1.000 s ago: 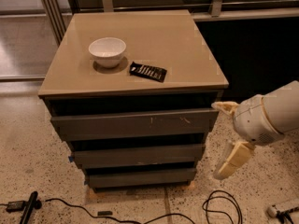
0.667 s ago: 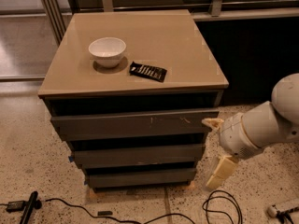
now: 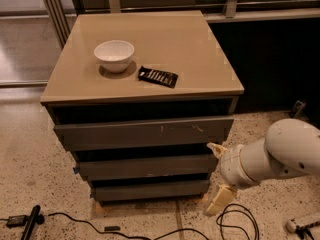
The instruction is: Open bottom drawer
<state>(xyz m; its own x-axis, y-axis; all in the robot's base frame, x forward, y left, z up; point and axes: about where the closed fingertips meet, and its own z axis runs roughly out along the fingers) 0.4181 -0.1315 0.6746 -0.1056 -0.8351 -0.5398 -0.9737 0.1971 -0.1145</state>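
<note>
We see the bottom drawer (image 3: 150,190) lowest in the cabinet, just above the floor, its plain dark front under the mid-width drawer (image 3: 147,166) and the scratched top drawer (image 3: 145,132). Our hand (image 3: 210,179) sits at the cabinet's lower right corner, just beside the bottom drawer's right end, its two cream fingers (image 3: 220,199) spread wide and holding nothing. On the tan surface (image 3: 200,59) rest a white bowl (image 3: 114,54) and a flat black object (image 3: 158,76).
</note>
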